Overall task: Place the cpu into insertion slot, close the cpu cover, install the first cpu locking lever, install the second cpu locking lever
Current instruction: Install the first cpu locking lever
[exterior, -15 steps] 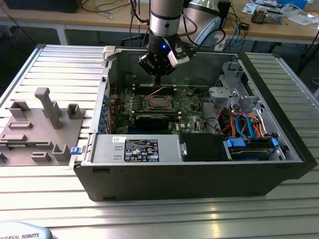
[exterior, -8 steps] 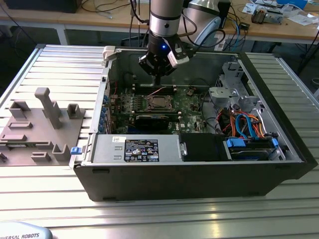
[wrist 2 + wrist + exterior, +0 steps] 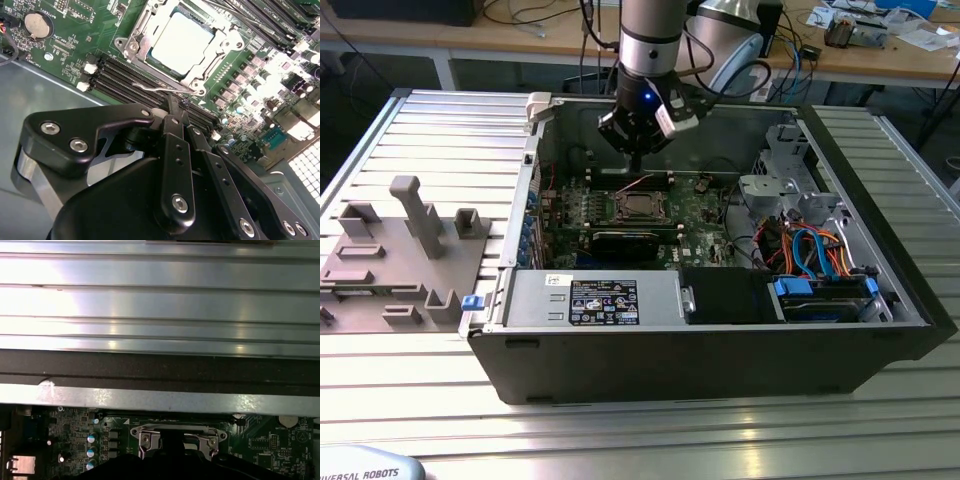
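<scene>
The cpu (image 3: 182,41) is seated in its socket under the closed cpu cover (image 3: 134,47). The jaws of the gripper (image 3: 177,106) are pressed together, poised just beside the cover's edge.

Ribbed table (image 3: 160,300): silvery slats running across, bright glare on them. Case wall (image 3: 160,375): dark band beside the table, a pale metal lip (image 3: 165,401) along its inner edge. Motherboard (image 3: 75,445): green, just inside the lip; a row of small capacitors (image 3: 91,452) and a coin battery (image 3: 286,421). Cover (image 3: 175,436): silvery frame on the socket, partly hidden by the dark gripper body (image 3: 170,469).
</scene>
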`<act>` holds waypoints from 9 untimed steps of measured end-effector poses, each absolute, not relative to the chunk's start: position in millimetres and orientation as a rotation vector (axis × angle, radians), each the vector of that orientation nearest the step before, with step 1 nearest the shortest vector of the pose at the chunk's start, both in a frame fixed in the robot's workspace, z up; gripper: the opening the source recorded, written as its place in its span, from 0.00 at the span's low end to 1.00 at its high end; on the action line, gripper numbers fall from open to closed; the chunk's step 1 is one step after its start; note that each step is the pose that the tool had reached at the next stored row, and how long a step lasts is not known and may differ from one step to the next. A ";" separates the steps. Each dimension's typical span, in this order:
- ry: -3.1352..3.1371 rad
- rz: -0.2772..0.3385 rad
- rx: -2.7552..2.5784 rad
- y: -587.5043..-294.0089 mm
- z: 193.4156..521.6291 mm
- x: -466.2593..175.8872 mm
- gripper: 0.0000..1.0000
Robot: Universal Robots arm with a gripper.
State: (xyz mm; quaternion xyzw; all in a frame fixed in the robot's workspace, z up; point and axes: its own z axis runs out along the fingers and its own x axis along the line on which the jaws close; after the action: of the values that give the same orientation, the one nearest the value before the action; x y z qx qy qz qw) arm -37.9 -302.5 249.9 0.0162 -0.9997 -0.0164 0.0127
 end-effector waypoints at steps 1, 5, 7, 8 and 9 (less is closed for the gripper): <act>-3.115 -0.051 0.050 -302.5 249.5 -37.9 0.11; -3.115 -0.051 0.050 -302.4 247.6 -37.9 0.11; -3.115 -0.052 0.050 -302.4 246.2 -38.1 0.11; -3.115 -0.051 0.050 -302.4 245.6 -38.2 0.11; -3.115 -0.051 0.050 -302.5 245.2 -38.2 0.11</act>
State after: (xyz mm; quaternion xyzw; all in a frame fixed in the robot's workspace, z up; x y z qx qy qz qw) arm -38.2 -302.5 245.2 0.0162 -0.9997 -0.0165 0.0127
